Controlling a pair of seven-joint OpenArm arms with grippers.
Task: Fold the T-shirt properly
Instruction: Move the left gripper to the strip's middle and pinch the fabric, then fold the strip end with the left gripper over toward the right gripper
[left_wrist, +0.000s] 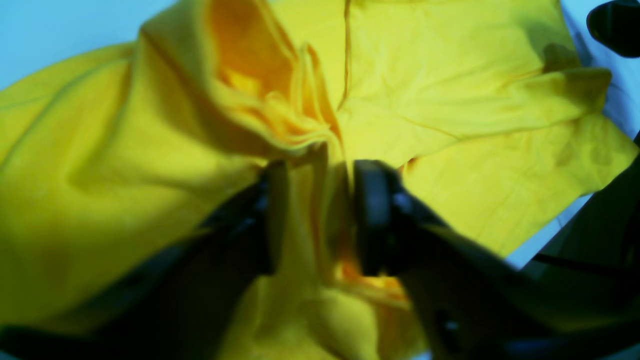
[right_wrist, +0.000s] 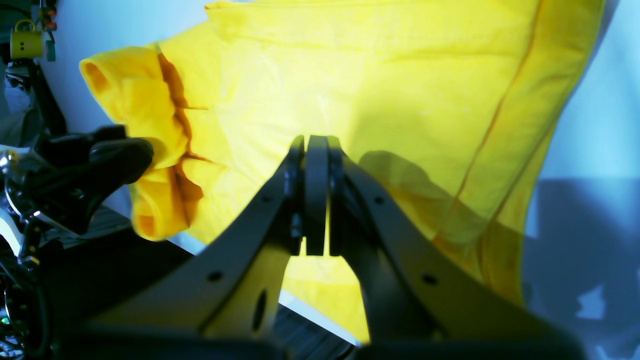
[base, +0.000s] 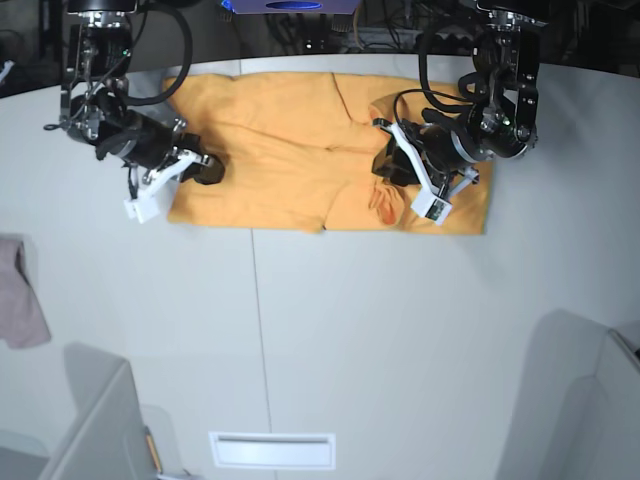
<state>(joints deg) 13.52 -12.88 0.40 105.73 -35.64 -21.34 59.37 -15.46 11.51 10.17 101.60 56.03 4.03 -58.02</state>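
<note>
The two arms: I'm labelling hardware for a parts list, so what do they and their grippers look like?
Both arms are black, with looping black cables and white parts near the wrists. The left gripper has flat black fingers on angled struts. The right gripper has slim black fingers on struts pierced with holes.

No legible text, label, brand, number or sign on any surface in view.
</note>
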